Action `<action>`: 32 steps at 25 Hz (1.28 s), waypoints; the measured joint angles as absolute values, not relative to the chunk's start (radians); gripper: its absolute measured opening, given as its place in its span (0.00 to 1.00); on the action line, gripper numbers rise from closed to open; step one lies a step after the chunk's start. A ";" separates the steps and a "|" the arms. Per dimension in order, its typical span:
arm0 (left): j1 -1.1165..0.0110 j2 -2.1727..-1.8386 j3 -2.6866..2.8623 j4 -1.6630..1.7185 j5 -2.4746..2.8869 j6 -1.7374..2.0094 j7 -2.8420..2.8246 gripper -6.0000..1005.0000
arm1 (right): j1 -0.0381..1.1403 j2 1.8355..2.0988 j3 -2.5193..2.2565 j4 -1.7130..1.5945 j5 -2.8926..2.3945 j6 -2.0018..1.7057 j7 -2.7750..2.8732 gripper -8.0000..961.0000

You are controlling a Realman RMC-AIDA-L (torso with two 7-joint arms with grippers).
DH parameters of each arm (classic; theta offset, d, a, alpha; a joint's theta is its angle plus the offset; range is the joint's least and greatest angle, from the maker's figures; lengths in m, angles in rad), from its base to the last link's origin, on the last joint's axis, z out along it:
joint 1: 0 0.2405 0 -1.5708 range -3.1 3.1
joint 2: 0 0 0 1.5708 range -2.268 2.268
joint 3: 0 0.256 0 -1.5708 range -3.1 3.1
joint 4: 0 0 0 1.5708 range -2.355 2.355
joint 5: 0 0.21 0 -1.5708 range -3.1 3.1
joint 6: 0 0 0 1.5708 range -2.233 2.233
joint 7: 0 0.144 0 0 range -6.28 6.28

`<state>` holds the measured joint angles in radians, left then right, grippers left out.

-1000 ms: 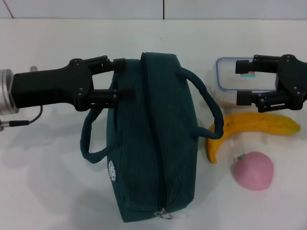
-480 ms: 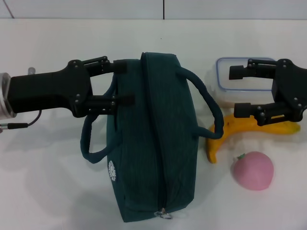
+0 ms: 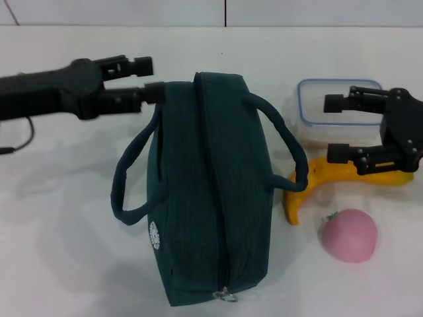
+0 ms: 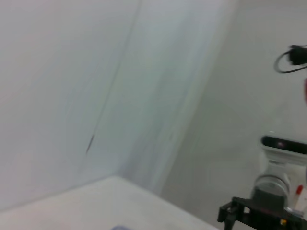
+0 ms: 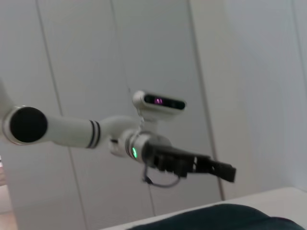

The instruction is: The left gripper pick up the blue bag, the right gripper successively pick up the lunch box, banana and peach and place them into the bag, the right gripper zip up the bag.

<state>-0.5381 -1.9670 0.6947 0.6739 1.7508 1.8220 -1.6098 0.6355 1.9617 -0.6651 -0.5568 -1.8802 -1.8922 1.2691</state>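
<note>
The dark teal blue bag (image 3: 211, 191) lies in the middle of the table, its top seam running toward me and a metal zip ring (image 3: 227, 295) at the near end. My left gripper (image 3: 151, 79) stands open at the bag's far left corner, above the left loop handle (image 3: 125, 185), holding nothing. The right wrist view shows this left gripper (image 5: 226, 171) above the bag's top (image 5: 216, 218). My right gripper (image 3: 332, 127) is open over the lunch box (image 3: 309, 122) and the banana (image 3: 297, 195). The pink peach (image 3: 349, 234) sits nearest me on the right.
The white table (image 3: 66, 231) ends at a pale wall (image 3: 225, 12) behind. The bag's right loop handle (image 3: 291, 145) arches toward the banana. A thin black cable (image 3: 26, 142) hangs under the left arm.
The left gripper has lifted and shifted slightly at the bag's far left corner. The right gripper has barely moved and is still over the lunch box and the banana.
</note>
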 joint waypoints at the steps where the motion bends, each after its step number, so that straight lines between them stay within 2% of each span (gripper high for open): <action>1: -0.535 -1.967 0.694 0.716 1.762 1.821 -1.673 0.83 | 0.628 1.962 -0.665 -0.557 -1.880 -1.885 1.266 0.88; 6: -0.504 -1.982 0.704 1.031 1.916 1.836 -2.147 0.83 | 0.580 1.962 -0.662 -0.556 -1.879 -1.854 1.244 0.87; 12: -0.474 -1.985 0.809 1.229 1.941 1.883 -2.536 0.82 | 0.536 1.973 -0.661 -0.551 -1.854 -1.826 1.190 0.87; 19: -0.486 -1.986 0.919 1.249 1.970 1.884 -2.699 0.81 | 0.503 1.978 -0.661 -0.543 -1.835 -1.822 1.137 0.86; 20: -0.524 -2.004 0.935 1.242 2.025 1.880 -2.735 0.81 | 0.495 1.978 -0.661 -0.544 -1.831 -1.821 1.133 0.86; 23: -0.552 -2.021 0.937 1.232 2.054 1.879 -2.746 0.80 | 0.478 1.976 -0.655 -0.545 -1.827 -1.821 1.122 0.86; 27: -0.599 -2.029 0.942 1.186 2.071 1.878 -2.756 0.79 | 0.454 1.978 -0.634 -0.543 -1.826 -1.820 1.102 0.85; 32: -0.633 -2.028 0.942 1.167 2.135 1.868 -2.761 0.72 | 0.435 1.983 -0.632 -0.543 -1.822 -1.820 1.095 0.85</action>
